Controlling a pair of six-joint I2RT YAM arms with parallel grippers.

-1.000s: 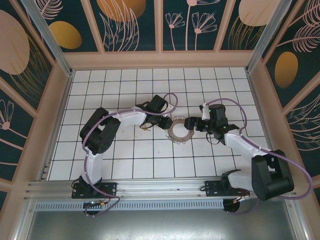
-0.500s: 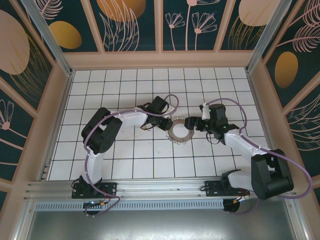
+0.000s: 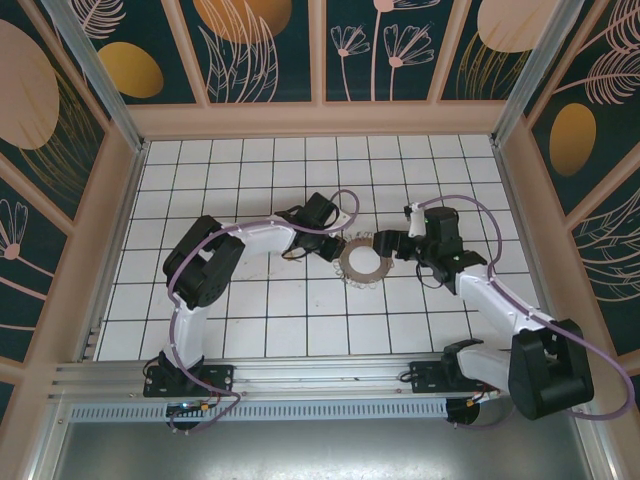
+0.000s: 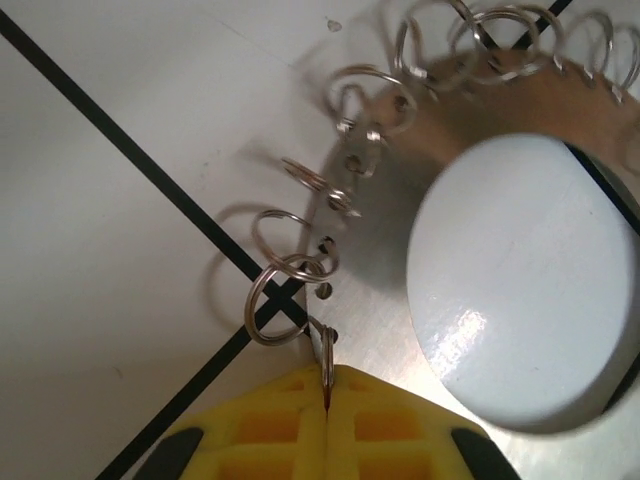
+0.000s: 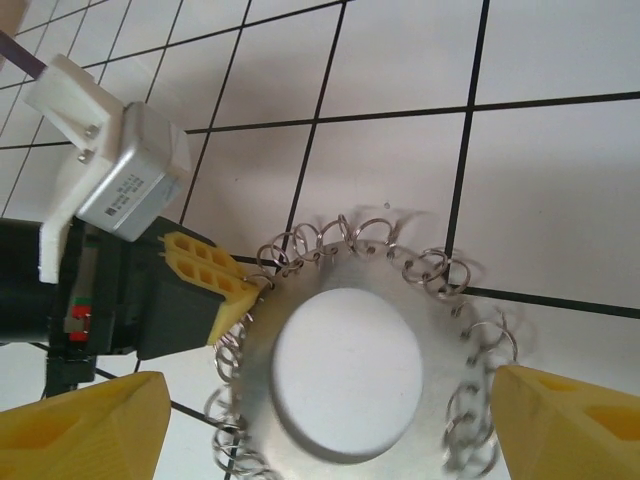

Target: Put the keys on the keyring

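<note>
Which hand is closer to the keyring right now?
Left. The left hand is shut on a wire loop at the rim of the keyring, touching it. The right hand is open, straddling the keyring with no visible contact.

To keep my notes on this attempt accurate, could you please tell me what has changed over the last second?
The left claw closed, pinching one wire loop at the keyring's rim. The right arm shifted slightly, carrying the right claw a little upward. The keyring stayed in place, and the right claw stayed open.
</note>
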